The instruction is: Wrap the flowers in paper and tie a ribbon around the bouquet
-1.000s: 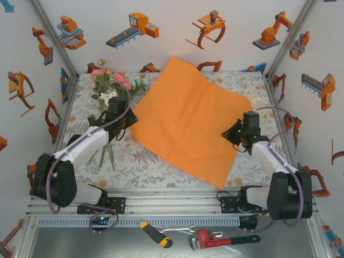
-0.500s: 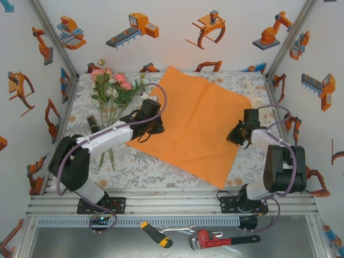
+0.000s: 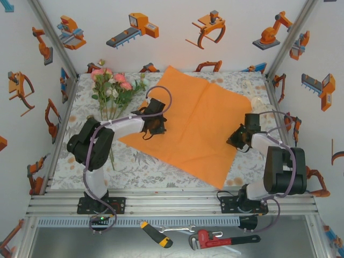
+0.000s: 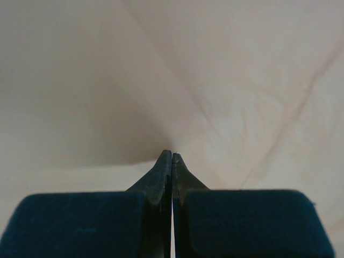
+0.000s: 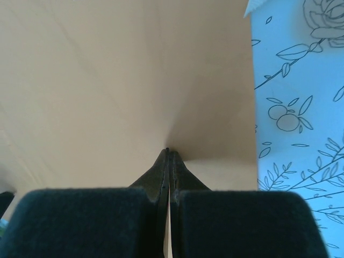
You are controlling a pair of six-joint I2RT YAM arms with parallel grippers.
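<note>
Little of the task looks done: the paper [image 3: 199, 126] lies spread flat on the surface [image 3: 137, 161], with nothing wrapped or tied. The left hand [image 3: 154, 127] is shut over the flat paper, well in from the paper's left edge. The right hand [image 3: 239, 141] is shut a little in from the opposite edge, and the paper is nearly flat at both hands' tips. The flowers [image 3: 112, 88] lie past the left hand's outer side, just off the paper. Placing them, rolling the cone and tying the ribbon all remain.

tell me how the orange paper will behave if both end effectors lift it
Probably floppy: the paper shows faint creases as it lies nearly flat under the left end effector and right end effector. Likely light and apt to sag between the grips, since it looks thin and creased.
</note>
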